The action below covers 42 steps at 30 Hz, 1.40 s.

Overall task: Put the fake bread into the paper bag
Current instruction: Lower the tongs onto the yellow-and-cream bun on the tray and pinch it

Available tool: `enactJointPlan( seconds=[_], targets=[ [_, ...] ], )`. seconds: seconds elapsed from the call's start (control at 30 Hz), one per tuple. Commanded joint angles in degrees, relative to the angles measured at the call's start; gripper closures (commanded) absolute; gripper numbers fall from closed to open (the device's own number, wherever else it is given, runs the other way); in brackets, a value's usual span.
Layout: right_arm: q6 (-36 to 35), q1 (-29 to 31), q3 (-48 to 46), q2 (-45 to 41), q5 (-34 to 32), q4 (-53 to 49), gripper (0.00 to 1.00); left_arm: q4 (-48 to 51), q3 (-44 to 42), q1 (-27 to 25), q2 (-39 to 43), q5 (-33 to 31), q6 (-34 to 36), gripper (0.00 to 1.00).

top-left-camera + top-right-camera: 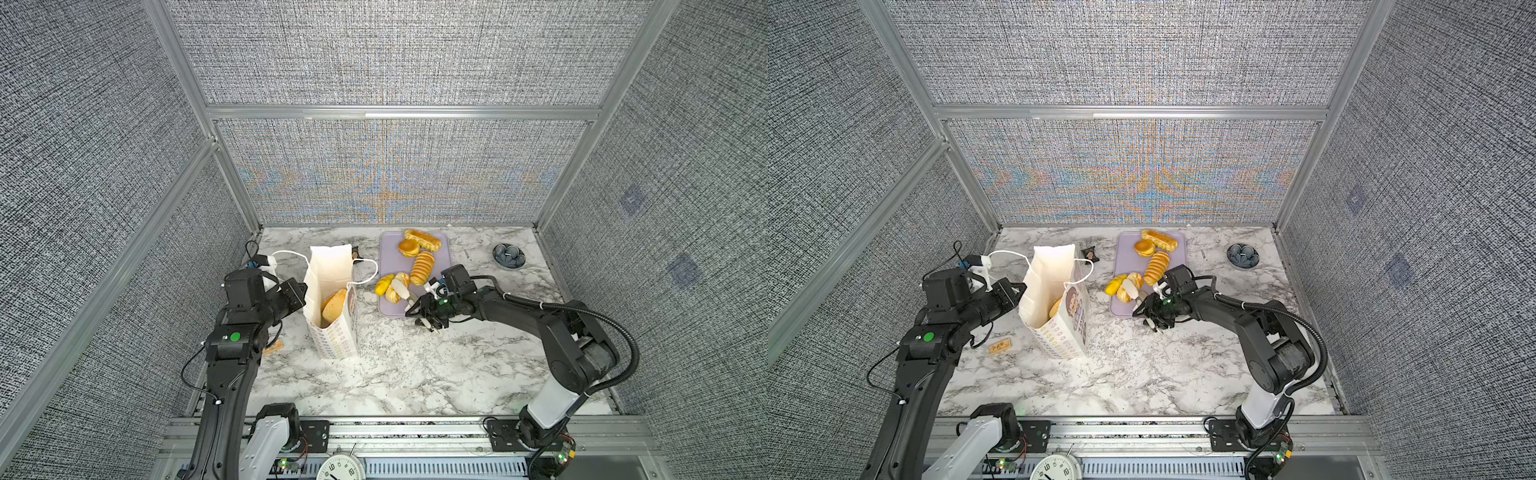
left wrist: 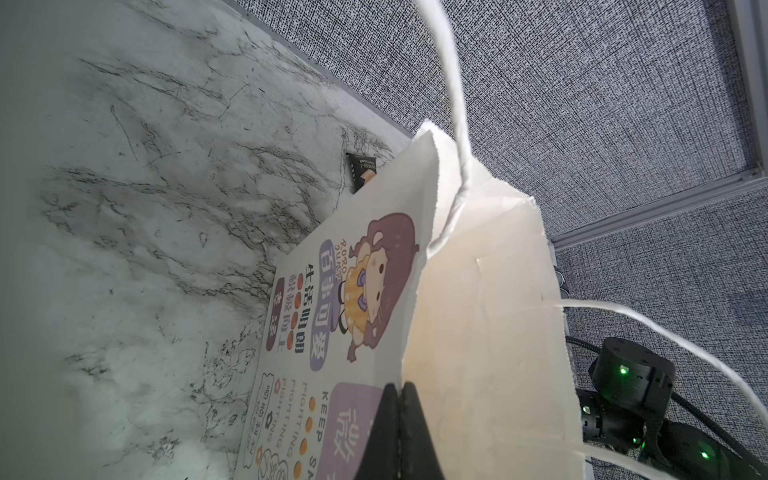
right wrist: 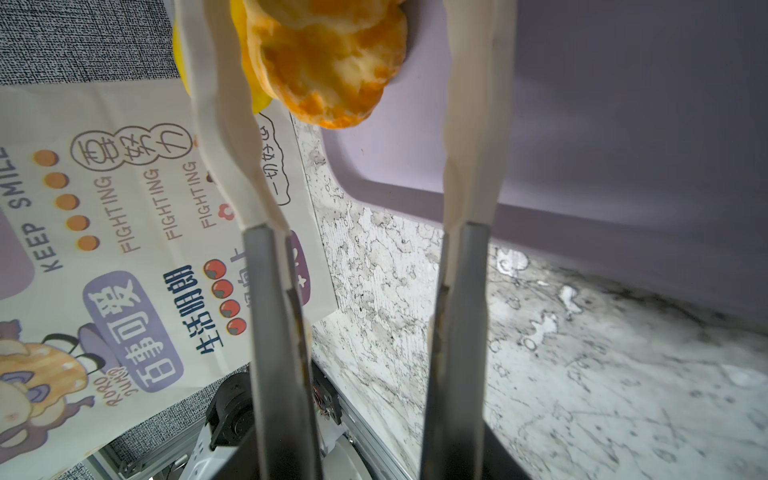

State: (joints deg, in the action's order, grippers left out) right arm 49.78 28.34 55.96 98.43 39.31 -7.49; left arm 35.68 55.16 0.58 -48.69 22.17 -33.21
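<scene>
The paper bag (image 1: pixel 332 266) stands open at the left of the marble table, with one brown loaf (image 1: pixel 334 305) inside. My left gripper (image 1: pixel 304 293) is shut on the bag's left rim, its black fingers (image 2: pixel 388 419) pinching the paper edge. On the lavender tray (image 1: pixel 395 257) lie a long loaf (image 1: pixel 423 240), a round bun (image 1: pixel 409 248) and a ridged pastry (image 1: pixel 422 268). A yellow piece (image 1: pixel 384 284) and an orange-yellow bun (image 3: pixel 328 62) sit at the tray's left edge. My right gripper (image 1: pixel 411 286) is open, its white fingers (image 3: pixel 224 137) straddling that bun.
A dark blue bowl (image 1: pixel 509 254) stands at the back right. A small black packet (image 1: pixel 356 251) lies behind the bag and a small orange card (image 1: pixel 272 347) beside my left arm. Fabric walls enclose three sides. A clock (image 1: pixel 340 467) sits at the front rail.
</scene>
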Motion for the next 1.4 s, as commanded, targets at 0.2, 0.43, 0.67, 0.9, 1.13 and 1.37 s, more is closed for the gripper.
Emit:
enactJointPlan(
  seconds=[0.2, 0.43, 0.67, 0.9, 1.13, 1.37],
  targets=[
    [1.4, -0.5, -0.6, 0.3, 1.6, 4.1, 0.56, 0.0, 0.1, 0.1, 0.3, -0.4, 0.6, 1.0],
    [1.5, -1.0, -1.8, -0.7, 1.8, 4.4, 0.59, 0.2, 0.3, 0.0, 0.4, -0.4, 0.5, 1.0],
    [1.3, -1.5, -3.1, -3.0, 1.8, 3.9, 0.61, 0.3, 0.6, 0.1, 0.3, -0.4, 0.5, 1.0],
    [0.1, -1.7, -3.7, -6.2, 1.0, 1.2, 0.61, 0.4, 0.7, 0.1, 0.4, -0.5, 0.5, 1.0],
    [-1.6, -2.2, -3.9, -9.8, -0.2, -2.3, 0.62, 0.4, 0.8, 0.1, 0.4, -0.5, 0.4, 1.0],
    [-3.8, -2.7, -3.2, -13.6, -2.2, -7.1, 0.62, 0.4, 0.8, 0.0, 0.4, -0.3, 0.3, 1.0]
  ],
)
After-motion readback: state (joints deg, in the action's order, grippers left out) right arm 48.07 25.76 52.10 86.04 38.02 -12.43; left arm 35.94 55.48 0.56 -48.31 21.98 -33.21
